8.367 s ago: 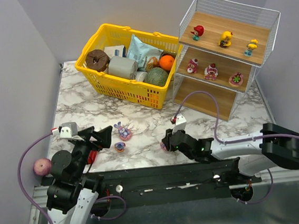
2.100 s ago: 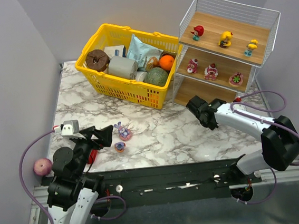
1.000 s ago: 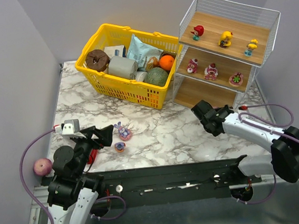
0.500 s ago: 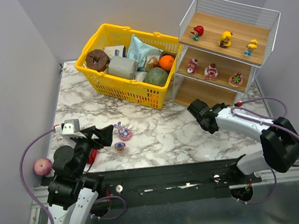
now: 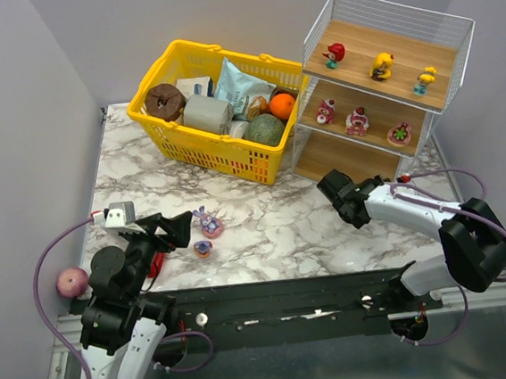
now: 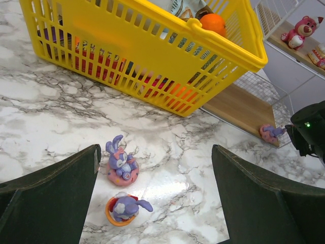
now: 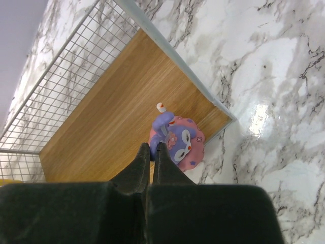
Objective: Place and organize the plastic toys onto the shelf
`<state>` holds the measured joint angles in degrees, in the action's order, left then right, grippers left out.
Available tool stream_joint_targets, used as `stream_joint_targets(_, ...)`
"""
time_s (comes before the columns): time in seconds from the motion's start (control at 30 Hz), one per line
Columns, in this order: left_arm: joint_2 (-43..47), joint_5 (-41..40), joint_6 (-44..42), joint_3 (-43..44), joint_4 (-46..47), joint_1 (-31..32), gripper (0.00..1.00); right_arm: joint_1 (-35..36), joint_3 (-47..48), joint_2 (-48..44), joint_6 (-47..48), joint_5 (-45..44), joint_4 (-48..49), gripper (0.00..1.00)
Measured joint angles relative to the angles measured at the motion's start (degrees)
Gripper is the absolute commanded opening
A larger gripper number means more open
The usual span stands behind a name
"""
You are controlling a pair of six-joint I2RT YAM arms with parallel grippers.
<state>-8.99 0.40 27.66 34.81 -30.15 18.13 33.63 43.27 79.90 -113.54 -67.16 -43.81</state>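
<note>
On the bottom tier of the shelf (image 7: 101, 117) sits a purple bunny (image 7: 176, 141).

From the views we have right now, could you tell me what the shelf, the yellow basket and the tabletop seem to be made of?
Shelf: matte wood-grain boards, perhaps laminate, in white wire mesh.
Yellow basket: glossy moulded plastic, slotted walls.
Tabletop: marble-look, grey veins on white, polished judging by glare; real stone or print is unclear.
</note>
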Motion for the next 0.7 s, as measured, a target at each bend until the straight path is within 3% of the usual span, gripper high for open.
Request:
stream_joint_targets(0.17,0.00,0.00,0.00,0.00,0.00,0.00,0.99,0.00,-1.60,-0.09,0.00,-1.38,3.78,0.03)
stream_joint_targets(0.23,0.00,-0.02,0.00,0.00,0.00,0.00,0.99,0.00,-2.34,-0.17,-0.02,-1.84,5.53,0.13)
stream_joint_targets(0.37,0.00,-0.02,0.00,0.00,0.00,0.00,0.99,-0.26,-3.61,-0.96,-0.04,-1.86,7.93,0.41)
stream_joint_targets(0.47,0.00,0.00,0.00,0.00,0.00,0.00,0.99,-0.33,-4.20,-1.84,-0.20,-0.74,8.15,0.52)
stream_joint_targets(0.7,0.00,-0.02,0.00,0.00,0.00,0.00,0.99,-0.33,-4.20,-7.13,-0.13,0.26,7.72,0.54)
